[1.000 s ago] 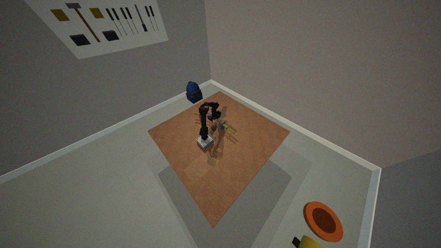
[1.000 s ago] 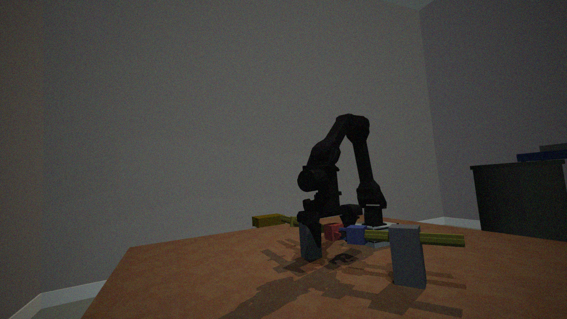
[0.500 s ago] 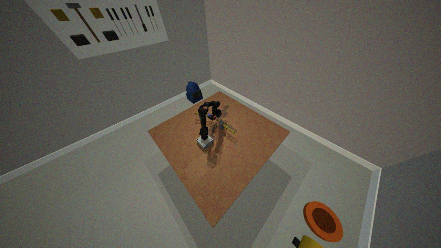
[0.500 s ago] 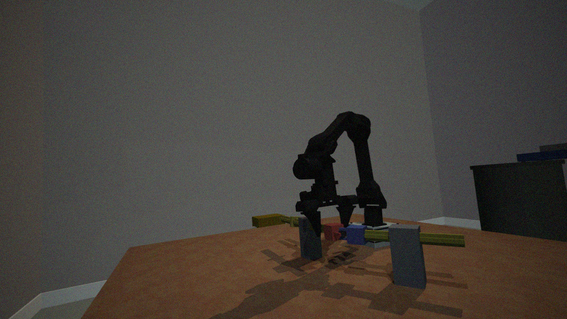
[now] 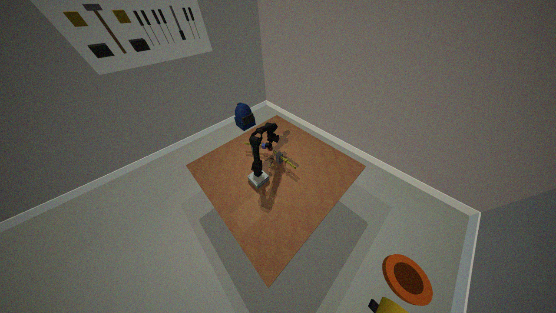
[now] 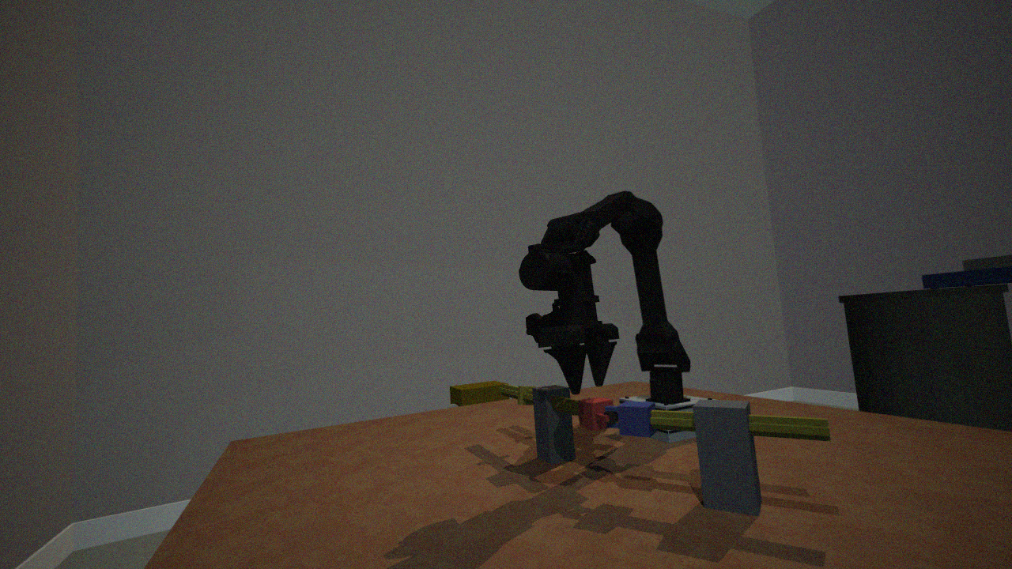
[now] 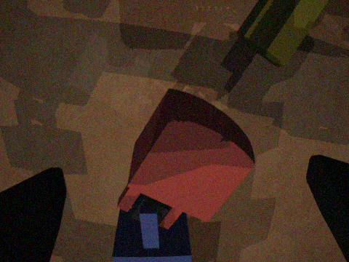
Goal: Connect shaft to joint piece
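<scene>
Gripper point(image 6: 587, 389) point(image 7: 191, 176) open — above red joint piece point(image 6: 594, 412) point(image 7: 189, 164); touching nothing.

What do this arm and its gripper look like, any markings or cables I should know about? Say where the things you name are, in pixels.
The arm point(image 5: 255, 153) point(image 6: 647, 269) is matt black with chunky rounded joints. Its gripper point(image 6: 587, 389) point(image 7: 191, 176) is black too, with two tapered fingers, blunt-tipped up close. I can make out no cables or lettering in this dim light.
</scene>
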`<state>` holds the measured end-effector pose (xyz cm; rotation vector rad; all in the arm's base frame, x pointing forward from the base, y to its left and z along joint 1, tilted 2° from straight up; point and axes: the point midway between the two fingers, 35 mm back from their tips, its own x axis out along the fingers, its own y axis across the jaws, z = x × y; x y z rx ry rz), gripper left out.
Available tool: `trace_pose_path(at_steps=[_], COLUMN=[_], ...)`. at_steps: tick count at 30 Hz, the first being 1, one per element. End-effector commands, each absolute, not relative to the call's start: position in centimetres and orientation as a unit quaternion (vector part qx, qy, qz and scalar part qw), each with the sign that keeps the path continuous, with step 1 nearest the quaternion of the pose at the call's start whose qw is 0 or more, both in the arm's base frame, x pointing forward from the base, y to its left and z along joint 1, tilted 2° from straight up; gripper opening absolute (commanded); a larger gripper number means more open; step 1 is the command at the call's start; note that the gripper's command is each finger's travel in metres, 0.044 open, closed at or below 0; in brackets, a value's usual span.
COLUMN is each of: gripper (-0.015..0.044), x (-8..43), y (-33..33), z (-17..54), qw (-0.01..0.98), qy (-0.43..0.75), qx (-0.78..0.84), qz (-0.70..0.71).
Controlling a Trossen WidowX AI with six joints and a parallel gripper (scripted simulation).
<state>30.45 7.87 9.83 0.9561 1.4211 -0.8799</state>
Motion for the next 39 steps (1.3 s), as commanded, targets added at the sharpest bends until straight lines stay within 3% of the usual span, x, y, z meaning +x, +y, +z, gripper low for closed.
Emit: trace_pose_path(at_steps=[1,25,39], gripper=[0.044,0.044,0.044], x=[30.6,29.8,29.8], y=[7.9,7.8,7.3], z=[11.3,18.7,18.3], qw=[0.604,0.698,0.688], qy=[0.628,0.71,0.712], qx=[0.362,0.072,0.109], qz=[-0.331,-0.068,-0.087])
